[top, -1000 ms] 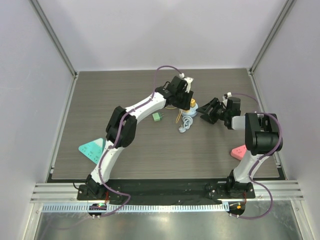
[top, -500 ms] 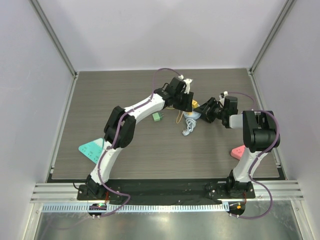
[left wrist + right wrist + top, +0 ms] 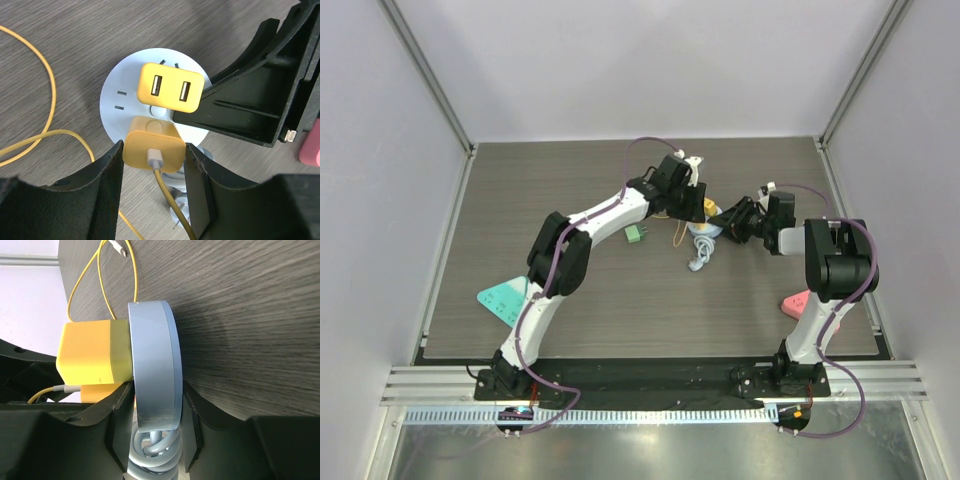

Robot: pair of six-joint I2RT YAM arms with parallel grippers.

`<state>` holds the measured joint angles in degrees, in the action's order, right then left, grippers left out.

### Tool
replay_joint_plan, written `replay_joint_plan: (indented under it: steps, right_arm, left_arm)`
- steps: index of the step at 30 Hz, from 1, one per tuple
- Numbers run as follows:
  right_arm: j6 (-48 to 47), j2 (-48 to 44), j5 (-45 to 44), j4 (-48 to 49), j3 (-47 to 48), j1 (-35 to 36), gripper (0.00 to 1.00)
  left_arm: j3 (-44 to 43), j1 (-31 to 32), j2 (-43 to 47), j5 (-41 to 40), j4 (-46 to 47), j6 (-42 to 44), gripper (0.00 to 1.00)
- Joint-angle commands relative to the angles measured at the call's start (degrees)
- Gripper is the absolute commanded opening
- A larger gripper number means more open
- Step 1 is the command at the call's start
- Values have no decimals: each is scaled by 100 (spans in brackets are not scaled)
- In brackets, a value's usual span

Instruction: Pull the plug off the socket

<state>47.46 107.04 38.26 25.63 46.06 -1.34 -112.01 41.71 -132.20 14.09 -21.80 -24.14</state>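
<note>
round pale socket (image 3: 122, 95) flat on desk (image 3: 540, 190), right of centre, btwn the two arms. two yellow plugs seated in its top face. plug (image 3: 150, 142) w/ yellow cable (image 3: 167, 200) coming out of its usb port. 2nd plug (image 3: 170, 90) just beside it, two usb ports empty. plug not yet out, fully seated in socket.

left hand (image 3: 155, 150) clamped on plug, one finger (image 3: 107, 175) pressed to each side, cable leading out btwn them toward the wrist. slack of cable looped on desk beside socket.

right hand (image 3: 156, 392) in from opp. side, closed on socket rim. disc seen edge-on in right wrist view, a finger (image 3: 122, 410) tight against each side of it. grey coiled cord (image 3: 152, 457) bunched btwn those fingers, trailing on desk on socket's near side.

hands close together, nearly touching over socket in top view.

elsewhere on desk, well apart from socket: small green block (image 3: 636, 233) left of it, teal wedge (image 3: 505, 297) near left arm, pink piece (image 3: 798, 302) by right arm.
</note>
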Motion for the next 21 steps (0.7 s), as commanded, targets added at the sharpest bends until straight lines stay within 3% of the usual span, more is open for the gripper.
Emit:
replay_joint_plan:
  steps: [1, 3, 8, 12, 15, 19, 21]
  right_arm:
    - [-105, 88, -134, -22, 227, -6, 15]
    - [-141, 97, -170, -119, 254, -15, 1]
    - [-193, 141, -398, -453, 351, -15, 1]
    - [-185, 115, -486, -515, 324, -85, 1]
    - [-158, 150, -469, -497, 298, -147, 1]
    - [-106, 168, -416, -418, 272, -164, 1]
    - [-114, 159, -425, -418, 272, -164, 1]
  left_arm:
    - [-171, 248, 476, -393, 116, -40, 0]
    - [-295, 372, 485, -809, -208, 119, 0]
    - [-287, 426, 572, -786, -184, 59, 0]
    - [46, 294, 695, 188, 491, -494, 0]
    - [310, 197, 792, 297, 871, -890, 0]
    - [-65, 293, 740, -1060, 21, -531, 0]
    - [-93, 355, 748, -1259, -289, -381, 0]
